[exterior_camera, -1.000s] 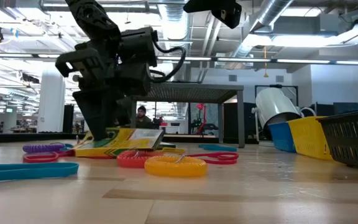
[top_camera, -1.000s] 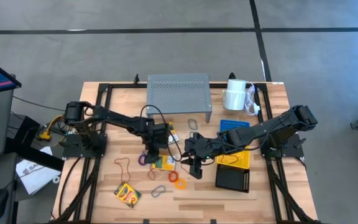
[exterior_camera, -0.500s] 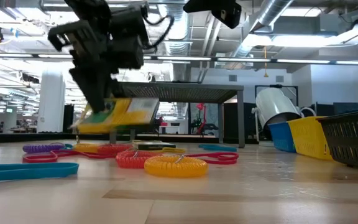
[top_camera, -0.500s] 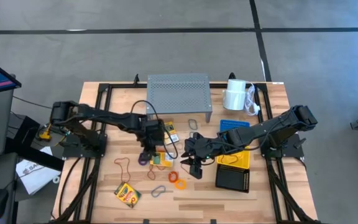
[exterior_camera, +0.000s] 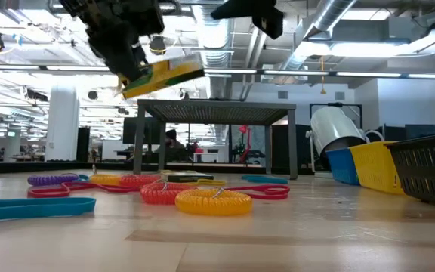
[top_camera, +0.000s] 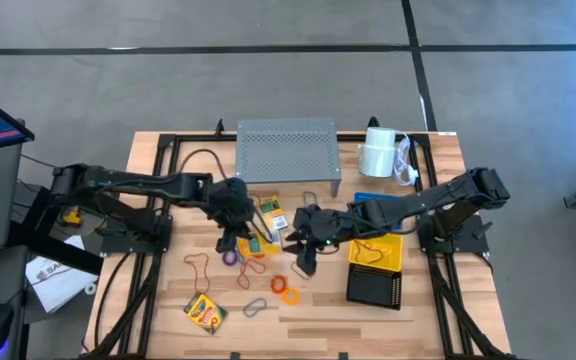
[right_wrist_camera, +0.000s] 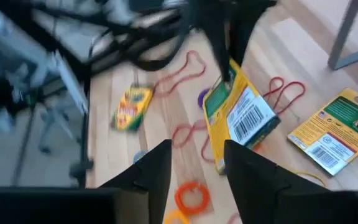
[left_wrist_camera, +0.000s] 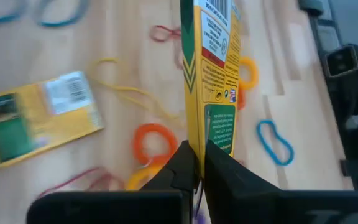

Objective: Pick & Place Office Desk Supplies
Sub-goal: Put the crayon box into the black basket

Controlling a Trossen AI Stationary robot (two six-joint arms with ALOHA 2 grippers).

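Note:
My left gripper (top_camera: 238, 232) is shut on a yellow-green crayon box (exterior_camera: 163, 74), which is high above the table's middle. In the left wrist view the box (left_wrist_camera: 209, 68) shows edge-on. My right gripper (top_camera: 303, 260) hovers open just to the right of it, and its wrist view looks down on the held box (right_wrist_camera: 238, 115). A second crayon box (top_camera: 271, 210) lies flat near the shelf, and a third (top_camera: 205, 313) lies flat toward the near edge. Orange (top_camera: 286, 292), red (top_camera: 200, 266), purple (top_camera: 230, 257) and grey (top_camera: 256, 305) loops lie on the wood. My left gripper pinches the crayon box between its two fingers, one on each broad face, at one end of the box (left_wrist_camera: 207, 134). The fingers (right_wrist_camera: 219, 43) come from above, pointing down. The box is lifted clear of the table and hangs tilted below them.
The grey perforated shelf (top_camera: 288, 148) stands at the far edge, with the white hollow cylinder (top_camera: 378, 152) to its right. The blue (top_camera: 378, 198), yellow (top_camera: 380, 250) and black (top_camera: 373, 287) baskets sit on the right side. Bare wood shows along the near edge.
My left gripper, shut on the crayon box, has risen and drawn toward the table's left and far side. The box has gone from lying on the table to lifted clear and tipped. My right gripper has shifted slightly toward the far edge.

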